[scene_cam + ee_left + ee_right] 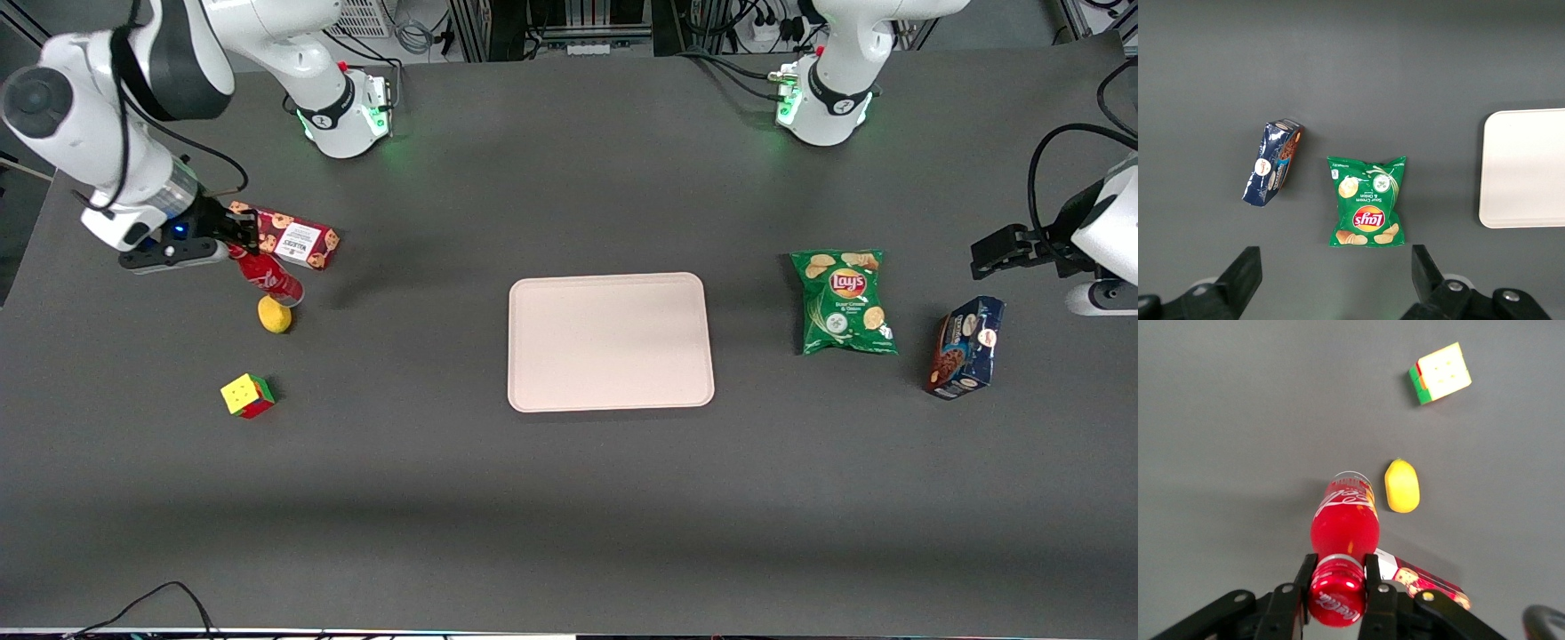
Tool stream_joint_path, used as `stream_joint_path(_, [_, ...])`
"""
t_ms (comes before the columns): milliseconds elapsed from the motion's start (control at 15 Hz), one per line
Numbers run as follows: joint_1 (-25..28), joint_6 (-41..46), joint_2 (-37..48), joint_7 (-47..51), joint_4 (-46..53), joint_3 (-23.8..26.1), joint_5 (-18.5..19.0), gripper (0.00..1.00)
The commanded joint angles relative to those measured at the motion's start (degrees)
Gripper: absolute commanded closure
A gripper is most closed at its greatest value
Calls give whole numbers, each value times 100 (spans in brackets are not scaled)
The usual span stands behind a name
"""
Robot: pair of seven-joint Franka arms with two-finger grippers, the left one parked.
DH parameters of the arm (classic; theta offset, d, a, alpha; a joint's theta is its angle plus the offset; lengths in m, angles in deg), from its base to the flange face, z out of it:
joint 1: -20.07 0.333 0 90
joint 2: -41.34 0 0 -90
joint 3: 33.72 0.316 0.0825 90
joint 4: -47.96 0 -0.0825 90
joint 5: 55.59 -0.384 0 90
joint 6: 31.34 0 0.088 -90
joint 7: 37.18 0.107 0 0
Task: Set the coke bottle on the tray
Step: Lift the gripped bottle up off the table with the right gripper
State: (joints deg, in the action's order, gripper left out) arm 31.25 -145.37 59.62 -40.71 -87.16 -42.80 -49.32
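My right gripper (238,251) is at the working arm's end of the table, shut on the red cap of the coke bottle (269,279). The bottle (1344,520) hangs tilted from the fingers (1371,570), its clear base close above the table beside a yellow lemon (274,315). In the wrist view the gripper (1337,577) clamps the cap from both sides. The pale beige-pink tray (610,340) lies flat in the middle of the table with nothing on it, well away from the bottle; one end of the tray (1525,167) shows in the left wrist view.
A red cookie-printed box (296,238) lies right beside the gripper, farther from the front camera than the bottle. A colour cube (246,396) sits nearer that camera than the lemon. Toward the parked arm's end lie a green chips bag (843,300) and a dark blue box (967,347).
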Motion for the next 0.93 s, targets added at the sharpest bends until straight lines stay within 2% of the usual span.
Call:
stream_joint_path(0, [-2, 1082, -96, 10, 1238, 301, -161, 100])
stream_joint_path(200, [-2, 1637, -385, 19, 2179, 494, -319, 100])
stream_joint_path(467, [7, 2086, -1009, 378, 3331, 766, -706, 100])
stream_joint_path(667, [7, 2297, -1457, 975, 4052, 1188, -733, 100])
stream_joint_path(867, [16, 2350, -2159, 1949, 4860, 1846, -733, 100])
